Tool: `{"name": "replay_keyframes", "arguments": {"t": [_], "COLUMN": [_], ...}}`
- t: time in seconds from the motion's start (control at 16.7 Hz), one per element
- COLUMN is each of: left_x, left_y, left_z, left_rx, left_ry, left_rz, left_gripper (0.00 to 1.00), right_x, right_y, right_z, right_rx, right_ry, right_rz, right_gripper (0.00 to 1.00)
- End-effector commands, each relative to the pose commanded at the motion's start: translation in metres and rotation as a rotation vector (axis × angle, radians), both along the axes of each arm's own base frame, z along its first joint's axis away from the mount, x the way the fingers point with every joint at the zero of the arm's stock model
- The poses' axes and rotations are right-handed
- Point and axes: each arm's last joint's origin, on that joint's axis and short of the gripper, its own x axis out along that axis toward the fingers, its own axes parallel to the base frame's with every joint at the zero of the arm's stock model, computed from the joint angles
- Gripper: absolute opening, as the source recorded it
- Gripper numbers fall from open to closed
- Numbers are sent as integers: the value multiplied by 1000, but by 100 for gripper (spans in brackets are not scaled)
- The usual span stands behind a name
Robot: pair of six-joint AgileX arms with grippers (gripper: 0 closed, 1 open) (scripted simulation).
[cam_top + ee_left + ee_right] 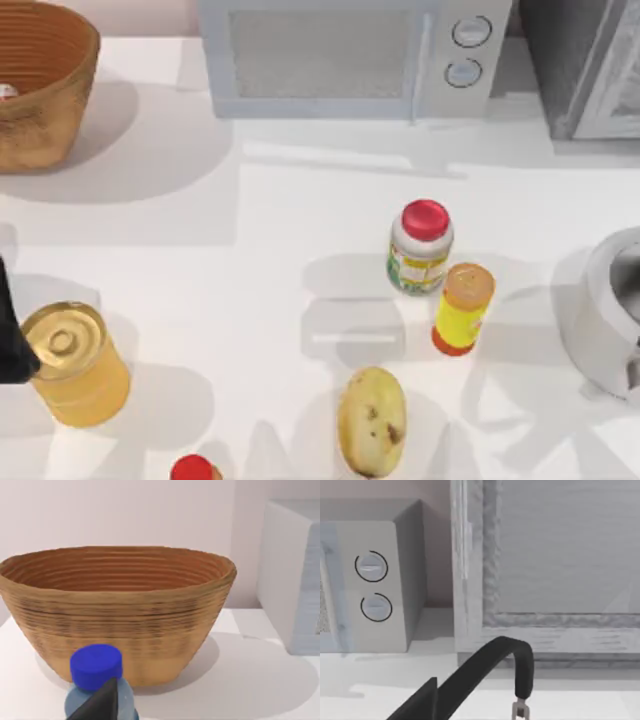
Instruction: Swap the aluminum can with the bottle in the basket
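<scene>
Our left arm shows as a dark shape at the top view's left edge, below the middle. Our left gripper's black finger reaches in from the wrist view's lower edge.

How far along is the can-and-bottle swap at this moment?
Partly done, it seems: a red-and-white object, probably the aluminum can, lies inside the basket. In hand: the bottle is outside the basket, in front of it, right at the left gripper; the grip is unclear. Left: setting the bottle on the table and withdrawing. The right gripper idles facing the grey box right of the microwave.
</scene>
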Motion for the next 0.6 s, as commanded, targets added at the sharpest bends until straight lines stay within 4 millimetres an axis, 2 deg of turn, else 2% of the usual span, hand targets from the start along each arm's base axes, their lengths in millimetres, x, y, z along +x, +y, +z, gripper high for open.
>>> {"name": "replay_keyframes", "arguments": {"t": [0.18,0.3,0.42,0.6], "left_x": [0,1,3,14], "left_y": [0,2,4,8], "left_z": [2,10,27,62], "left_rx": [0,3,7,16], "left_ry": [6,35,85,192], "left_rz": [4,22,47,79], "left_gripper": [100,100,100,100], "right_x": [0,0,0,0], "right_y": [0,0,0,0], "right_z": [0,0,0,0], "right_rx": [0,0,0,0], "right_ry": [0,0,0,0], "right_rz": [0,0,0,0], "right_gripper": [100,100,100,100]}}
